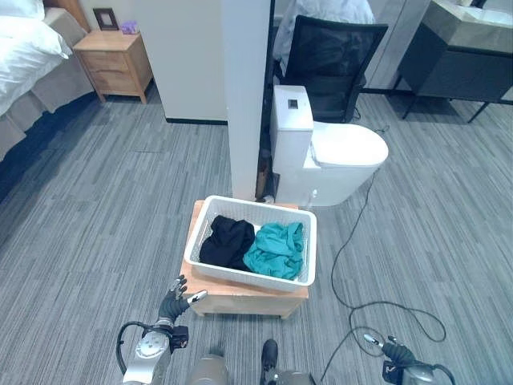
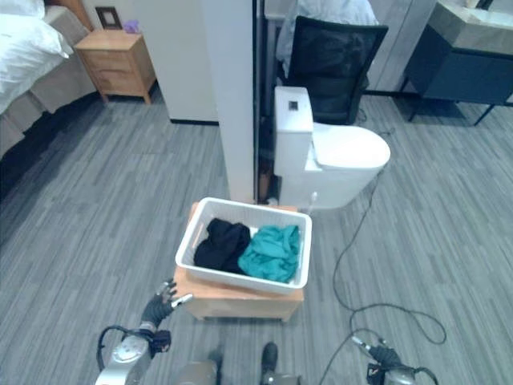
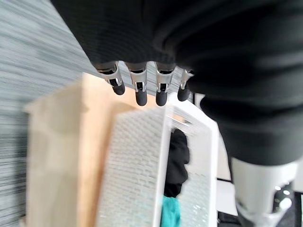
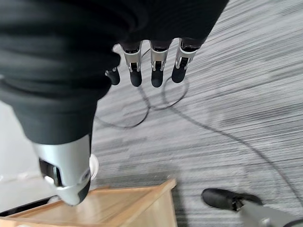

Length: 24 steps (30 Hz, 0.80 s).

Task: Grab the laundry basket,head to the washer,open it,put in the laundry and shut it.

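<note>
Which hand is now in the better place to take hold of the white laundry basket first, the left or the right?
Probably the left. The left hand, fingers open, is beside the stool's near left corner, just below the laundry basket. The right hand is open too, high over the floor, well off to the basket's right.

The bed [image 1: 24, 64] is cut off at the frame's left edge.

Floor: grey striped carpet [image 1: 120, 208] is being shown throughout | Partition: a white wall end [image 1: 244, 96] is being seen at centre | Far side: a white toilet [image 1: 329, 152] and black mesh chair [image 1: 333, 60] are being seen | Left: a bed [image 1: 28, 56] and wooden nightstand [image 1: 116, 64] | Right: a dark cabinet [image 1: 461, 52]
</note>
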Motion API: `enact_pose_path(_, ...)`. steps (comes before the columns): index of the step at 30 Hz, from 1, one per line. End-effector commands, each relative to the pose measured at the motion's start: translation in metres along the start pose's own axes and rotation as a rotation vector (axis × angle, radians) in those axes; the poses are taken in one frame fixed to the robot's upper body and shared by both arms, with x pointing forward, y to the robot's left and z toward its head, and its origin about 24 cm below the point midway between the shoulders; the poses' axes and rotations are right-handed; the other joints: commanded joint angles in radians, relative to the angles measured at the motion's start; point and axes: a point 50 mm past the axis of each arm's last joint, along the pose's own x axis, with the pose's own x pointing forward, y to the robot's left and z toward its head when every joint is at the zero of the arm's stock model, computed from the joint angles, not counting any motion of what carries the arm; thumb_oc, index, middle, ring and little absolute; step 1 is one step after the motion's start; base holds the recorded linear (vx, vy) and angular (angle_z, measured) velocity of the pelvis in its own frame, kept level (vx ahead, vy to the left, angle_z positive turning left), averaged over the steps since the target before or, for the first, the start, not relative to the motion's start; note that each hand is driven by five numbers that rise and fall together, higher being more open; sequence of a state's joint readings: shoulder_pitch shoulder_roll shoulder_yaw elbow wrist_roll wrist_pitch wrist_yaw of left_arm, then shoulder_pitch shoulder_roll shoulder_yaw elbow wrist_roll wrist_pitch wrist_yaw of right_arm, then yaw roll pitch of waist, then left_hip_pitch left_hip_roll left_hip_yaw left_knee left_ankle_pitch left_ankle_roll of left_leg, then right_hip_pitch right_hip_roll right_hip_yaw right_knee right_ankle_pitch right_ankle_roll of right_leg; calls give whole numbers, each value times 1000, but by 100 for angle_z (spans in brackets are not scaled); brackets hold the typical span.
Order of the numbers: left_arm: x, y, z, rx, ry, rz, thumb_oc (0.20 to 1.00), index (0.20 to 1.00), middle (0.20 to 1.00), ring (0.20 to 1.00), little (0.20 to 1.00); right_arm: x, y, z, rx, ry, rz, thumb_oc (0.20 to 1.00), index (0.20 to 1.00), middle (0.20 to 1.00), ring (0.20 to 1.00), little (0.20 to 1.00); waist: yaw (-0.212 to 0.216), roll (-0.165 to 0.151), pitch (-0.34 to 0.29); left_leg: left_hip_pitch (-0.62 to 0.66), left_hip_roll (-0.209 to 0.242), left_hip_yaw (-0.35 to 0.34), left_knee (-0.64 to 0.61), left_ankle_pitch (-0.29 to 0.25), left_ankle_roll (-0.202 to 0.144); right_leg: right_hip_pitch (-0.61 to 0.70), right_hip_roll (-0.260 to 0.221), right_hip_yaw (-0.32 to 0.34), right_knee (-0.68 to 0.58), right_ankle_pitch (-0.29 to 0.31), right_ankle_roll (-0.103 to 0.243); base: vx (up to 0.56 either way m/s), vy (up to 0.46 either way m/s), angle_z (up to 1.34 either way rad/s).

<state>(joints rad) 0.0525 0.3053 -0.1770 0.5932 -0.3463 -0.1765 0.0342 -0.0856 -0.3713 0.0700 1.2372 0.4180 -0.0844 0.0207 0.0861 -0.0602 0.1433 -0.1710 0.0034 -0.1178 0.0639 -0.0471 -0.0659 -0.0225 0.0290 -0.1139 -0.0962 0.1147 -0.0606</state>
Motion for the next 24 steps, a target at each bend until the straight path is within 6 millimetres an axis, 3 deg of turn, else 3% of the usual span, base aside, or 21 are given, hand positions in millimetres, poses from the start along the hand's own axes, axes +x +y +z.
enact_pose_path(1,-2,3,3,21,-29,13,1000,1000,1000,1000,1000,-2,-1,0,-7,-26,30,1000,1000,1000,1000,1000,-13,11,-67,64,6,14,2,25,27,-13,-105,28,88,-93,128,115,47,-4)
enact_pose_path(5,-11,6,-9,-34,9,56,1000,1000,1000,1000,1000,-4,17,15,-41,-112,105,1000,1000,1000,1000,1000,-14,13,-87,114,3,39,-27,15,34,17,-121,42,69,-91,136,143,52,-17)
enact_pose_path(9,-21,15,-12,-120,-9,145,1000,1000,1000,1000,1000,-15,40,50,-116,-294,215,1000,1000,1000,1000,1000,-13,20,-96,171,7,53,-79,11,41,28,-132,61,55,-84,149,108,40,-34)
enact_pose_path(15,-24,23,-8,-52,-26,179,1000,1000,1000,1000,1000,-18,43,58,-98,-327,253,1000,1000,1000,1000,1000,-4,18,-114,240,18,51,-137,9,40,71,-135,59,20,-84,159,70,-9,-2)
enact_pose_path(19,-20,34,18,-27,-128,223,1000,1000,1000,1000,1000,-19,39,75,-115,-373,238,1000,1000,1000,1000,1000,-2,18,-123,256,25,50,-151,7,36,80,-135,56,12,-87,163,58,-11,-1)
enact_pose_path(21,-21,37,24,-18,-153,230,1000,1000,1000,1000,1000,-19,38,76,-117,-378,237,1000,1000,1000,1000,1000,-2,17,-124,256,26,49,-151,6,35,82,-134,55,10,-87,163,0,0,0)
enact_pose_path(22,-22,43,37,29,-206,242,1000,1000,1000,1000,1000,-20,35,76,-118,-379,237,1000,1000,1000,1000,1000,-1,18,-130,259,30,48,-151,3,32,86,-133,52,9,-92,163,45,-27,1)
enact_pose_path(24,-23,51,43,130,-216,251,1000,1000,1000,1000,1000,-21,32,74,-111,-377,232,1000,1000,1000,1000,1000,-2,20,-135,265,34,49,-151,-2,29,92,-131,50,9,-98,163,41,-24,1)
